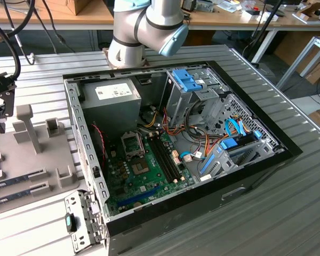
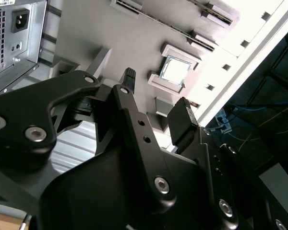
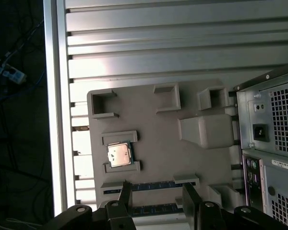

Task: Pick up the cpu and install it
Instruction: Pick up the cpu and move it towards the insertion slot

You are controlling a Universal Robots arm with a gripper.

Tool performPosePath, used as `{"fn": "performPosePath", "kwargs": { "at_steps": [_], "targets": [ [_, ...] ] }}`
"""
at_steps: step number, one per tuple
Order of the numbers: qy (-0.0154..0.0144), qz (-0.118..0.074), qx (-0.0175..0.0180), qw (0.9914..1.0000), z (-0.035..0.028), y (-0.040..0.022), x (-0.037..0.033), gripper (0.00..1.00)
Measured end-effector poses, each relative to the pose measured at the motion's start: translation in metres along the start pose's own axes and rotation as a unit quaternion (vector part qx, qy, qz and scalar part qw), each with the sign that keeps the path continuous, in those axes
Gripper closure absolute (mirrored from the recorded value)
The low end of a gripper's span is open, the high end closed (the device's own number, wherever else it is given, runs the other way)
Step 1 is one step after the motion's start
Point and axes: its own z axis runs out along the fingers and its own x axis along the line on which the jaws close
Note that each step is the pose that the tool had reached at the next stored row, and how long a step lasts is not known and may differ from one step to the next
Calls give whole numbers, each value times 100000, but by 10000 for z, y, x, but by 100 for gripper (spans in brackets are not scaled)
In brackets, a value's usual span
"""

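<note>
Ribbed aluminium tabletop (image 1: 288, 213) carries an open computer case (image 1: 213, 186). At nine o'clock from the case in the exterior view lies a grey moulded tray (image 1: 42, 154). The cpu (image 3: 119, 155) lies flat in a shallow framed nest of that tray. It is a small square chip with a bright silvery-grey metal lid and a thin green rim around it. Memory sticks (image 3: 153, 185) sit in slots just beside the nest. The gripper (image 3: 157, 188) hovers over the tray, its two black fingers spread with nothing between them, near the cpu but not touching it. Inside the case, a metal-framed socket (image 1: 132, 144) sits at twelve o'clock on the green motherboard (image 1: 133, 181).
</note>
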Motion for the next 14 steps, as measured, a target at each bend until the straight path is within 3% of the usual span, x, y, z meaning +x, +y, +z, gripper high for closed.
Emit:
{"fn": "performPosePath", "kwargs": {
  "at_steps": [14],
  "targets": [
    [0, -1, 0, 100000, 35, -1, 0, 46]
  ]
}}
